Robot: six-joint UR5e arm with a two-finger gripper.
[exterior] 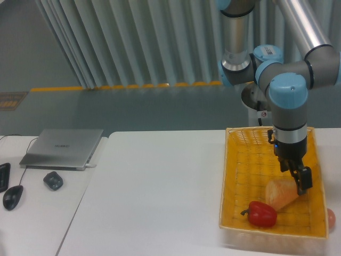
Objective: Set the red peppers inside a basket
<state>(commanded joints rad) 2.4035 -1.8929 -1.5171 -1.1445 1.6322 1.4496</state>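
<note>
The red pepper [261,213] lies inside the yellow-orange wicker basket [237,176], near its front wall, stem pointing left. It rests just left of a tan bread wedge [281,193]. My gripper [302,184] hangs over the right half of the basket, above and to the right of the pepper and just right of the bread. Its dark fingers hold nothing and are apart from the pepper; from this angle the width of the gap between them is unclear.
A closed silver laptop [63,148], a small dark object [53,180], a black mouse [12,197] and a keyboard edge [3,176] sit on the left table. A reddish-orange round thing [331,217] peeks out at the basket's right front corner. The arm's grey links rise behind the basket.
</note>
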